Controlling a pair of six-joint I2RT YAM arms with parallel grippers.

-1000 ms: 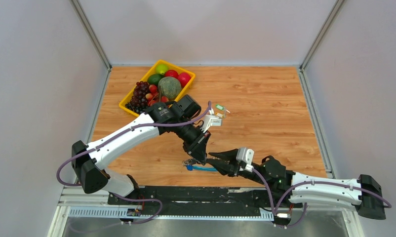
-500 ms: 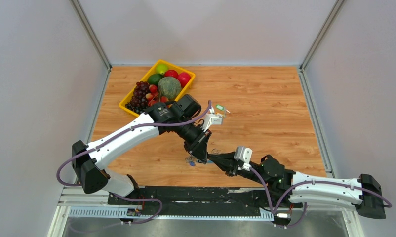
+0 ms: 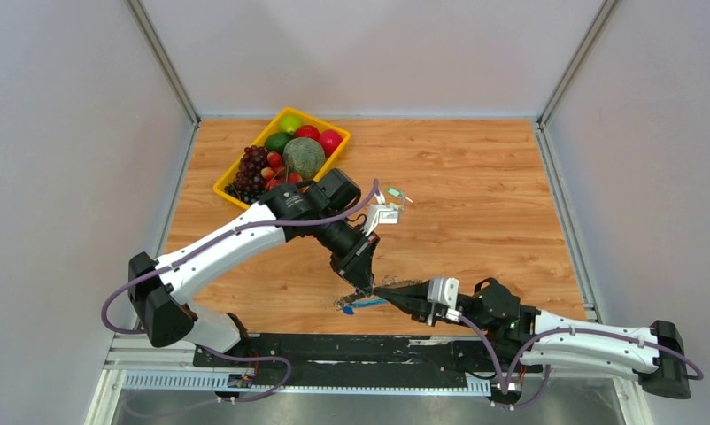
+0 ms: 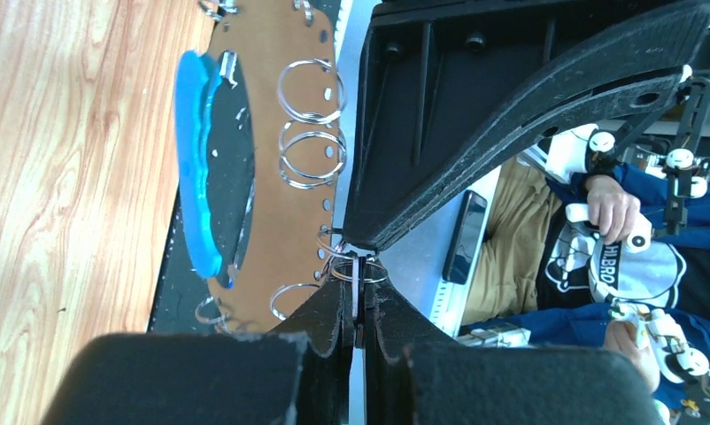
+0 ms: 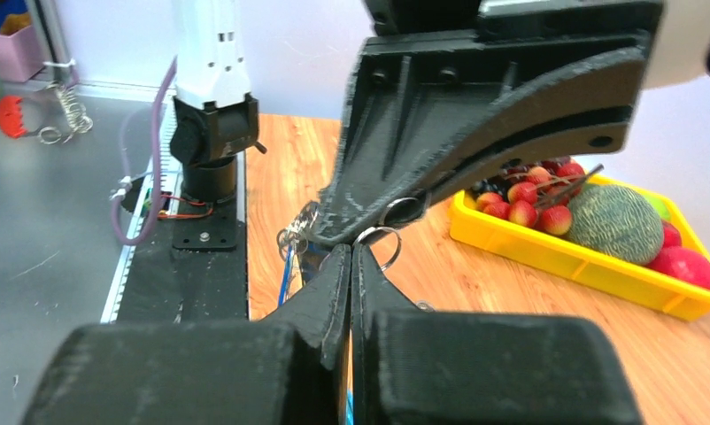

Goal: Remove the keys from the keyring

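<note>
- We are seeing the keyring [image 3: 355, 305] as a broad, flat brown plate. Small wire split rings [image 4: 312, 155] are dotting its rim, and a glossy light-blue strip [image 4: 195, 168] is edging one side.
- Its long axis is running left-right, close to the table's [image 3: 475, 177] near edge.
- The left gripper [image 3: 366, 287] is pinching one wire ring, jaws closed. The right gripper [image 3: 381, 286] is meeting it tip to tip, jaws narrow; we cannot tell whether it is holding anything.
- Bare wood is stretching right and beyond, and the yellow fruit tray [image 3: 220, 187] is sitting well apart.

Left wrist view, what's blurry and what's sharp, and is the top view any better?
Left wrist view: the left gripper is a close-up blur, while the blue strip and small rings on the keyring look crisp. Top external view: evenly lit, no glare, but the keyring is too tiny to resolve.
</note>
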